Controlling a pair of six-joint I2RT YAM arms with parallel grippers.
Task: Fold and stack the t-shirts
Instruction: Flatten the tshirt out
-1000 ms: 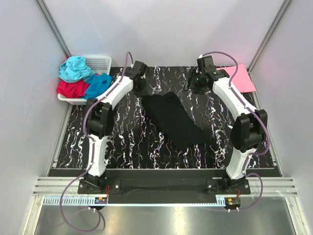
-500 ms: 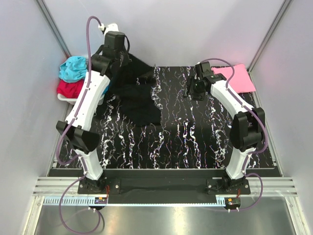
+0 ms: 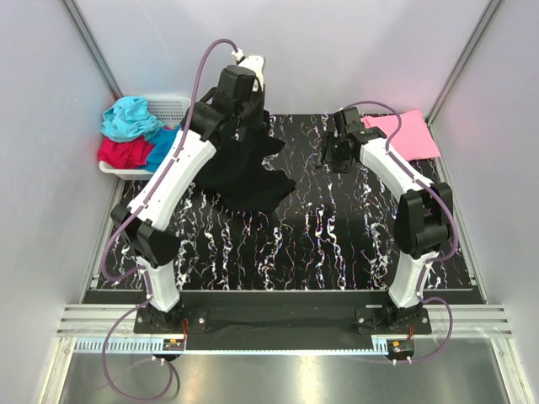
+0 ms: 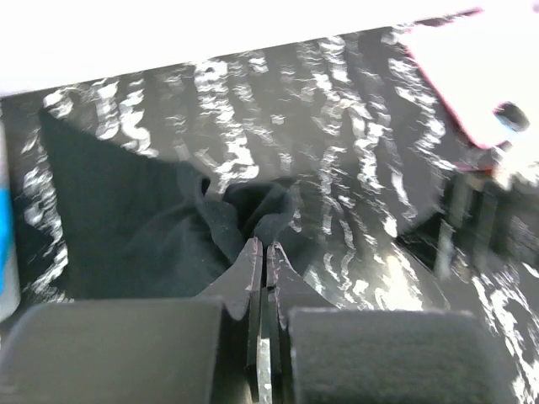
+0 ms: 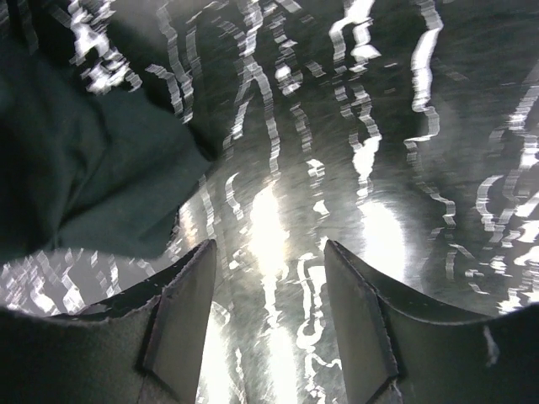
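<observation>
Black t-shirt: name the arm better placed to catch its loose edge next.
Likely right. The right arm has open, empty jaws near the black t-shirt; the left arm holds it up, jaws shut on it.

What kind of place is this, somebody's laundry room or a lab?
Most likely a robotics lab cell: left arm and right arm bolted at the edge of a black marbled table, bare white walls, and a basket of t-shirts.
</observation>
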